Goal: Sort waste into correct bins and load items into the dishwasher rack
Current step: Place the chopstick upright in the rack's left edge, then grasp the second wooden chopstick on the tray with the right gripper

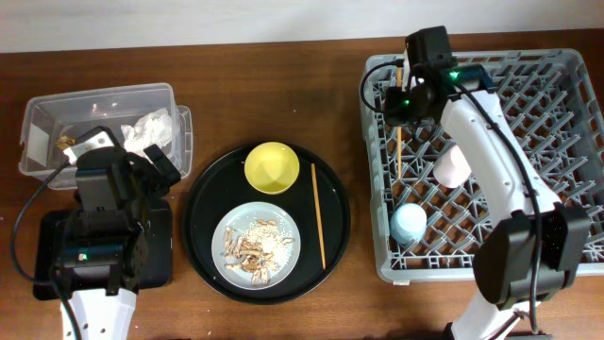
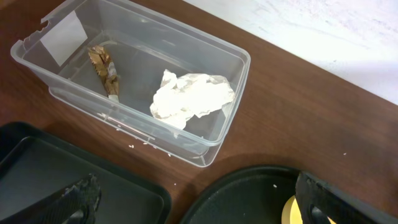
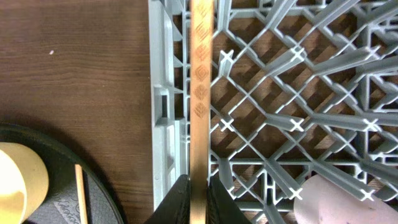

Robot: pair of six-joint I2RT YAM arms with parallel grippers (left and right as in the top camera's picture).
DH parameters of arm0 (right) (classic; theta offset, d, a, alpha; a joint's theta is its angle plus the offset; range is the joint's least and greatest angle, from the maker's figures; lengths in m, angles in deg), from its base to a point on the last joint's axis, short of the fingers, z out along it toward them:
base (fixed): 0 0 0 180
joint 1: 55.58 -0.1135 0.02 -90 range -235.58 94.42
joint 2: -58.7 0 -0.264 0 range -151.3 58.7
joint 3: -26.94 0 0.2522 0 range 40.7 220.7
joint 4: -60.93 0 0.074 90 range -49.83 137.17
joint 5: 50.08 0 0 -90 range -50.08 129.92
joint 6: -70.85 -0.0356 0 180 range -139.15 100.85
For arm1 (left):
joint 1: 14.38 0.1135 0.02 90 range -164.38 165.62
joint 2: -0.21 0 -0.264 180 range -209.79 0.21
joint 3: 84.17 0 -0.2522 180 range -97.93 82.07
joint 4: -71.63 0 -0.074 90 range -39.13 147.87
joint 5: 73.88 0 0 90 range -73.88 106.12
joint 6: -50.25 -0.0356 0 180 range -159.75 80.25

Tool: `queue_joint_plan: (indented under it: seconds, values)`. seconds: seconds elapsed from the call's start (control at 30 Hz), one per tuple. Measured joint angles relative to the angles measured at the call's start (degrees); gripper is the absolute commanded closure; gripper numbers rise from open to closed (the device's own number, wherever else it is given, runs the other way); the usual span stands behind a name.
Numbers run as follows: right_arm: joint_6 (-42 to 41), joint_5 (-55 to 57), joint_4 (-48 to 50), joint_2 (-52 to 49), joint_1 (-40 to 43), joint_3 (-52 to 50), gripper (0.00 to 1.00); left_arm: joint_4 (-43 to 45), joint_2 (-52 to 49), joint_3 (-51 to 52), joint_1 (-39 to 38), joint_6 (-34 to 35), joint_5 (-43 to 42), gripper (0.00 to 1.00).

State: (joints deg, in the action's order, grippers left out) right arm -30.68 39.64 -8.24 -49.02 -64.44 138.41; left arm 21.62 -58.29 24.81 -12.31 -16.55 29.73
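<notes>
The held chopstick (image 3: 200,93) lies lengthwise just inside the left wall of the rack (image 3: 163,124), which occupies the right end of the tabletop (image 1: 283,76). In the right wrist view, the right gripper (image 3: 199,200) has its jaws closed to a narrow gap on the stick, one finger on each side of it. This view also shows diamond marks stamped along the wood, which the overhead view cannot resolve.

Only the overhead view shows the whole rack. A pink cup (image 1: 453,165) and a blue cup (image 1: 410,222) sit among the pegs, both on the near side of the jaws and apart from the stick. The right wrist view catches only an edge of the pink cup.

The round tray (image 1: 203,217) sits at the middle of the tabletop. It carries the loose chopstick (image 1: 318,215), the yellow bowl (image 1: 272,167) and the plate (image 1: 288,260), which holds the food scraps (image 1: 250,244).

The left gripper (image 2: 196,186) has its jaws spread wide and holds nothing. It hangs over the near edge of the clear tub, just beyond the black tray (image 2: 62,168) near the left edge.

The left wrist view looks into the clear tub (image 2: 239,68), which lies toward the far left corner. The napkin (image 2: 193,99) and the wrapper (image 2: 102,68) rest apart on the tub floor. In the overhead view the left arm partly covers the tub.
</notes>
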Motion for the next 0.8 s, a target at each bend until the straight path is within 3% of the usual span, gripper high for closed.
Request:
queue_joint_plan:
  seconds: [0.1,0.33,0.47,0.63,0.8]
  values:
    - [-0.02,0.00,-0.09,-3.06,0.00,-0.04,0.77,0.02,0.00,0.00,0.00,0.00,0.00,0.01]
    - [-2.19,-6.95,-7.41,-3.02,-0.79,-0.07,0.78,0.00,0.00,0.00,0.00,0.00,0.00,0.01]
    - [-9.73,-5.75,-11.54,-0.55,-13.60,-1.55,0.77,0.02,0.00,0.00,0.00,0.00,0.00,0.01]
    - [-17.97,-4.04,10.14,0.55,-28.63,-22.67,0.70,0.02,0.00,0.00,0.00,0.00,-0.02,0.01]
    - [-22.14,-0.70,12.63,0.52,-29.59,-25.94,0.70,0.02,0.00,0.00,0.00,0.00,0.00,0.01]
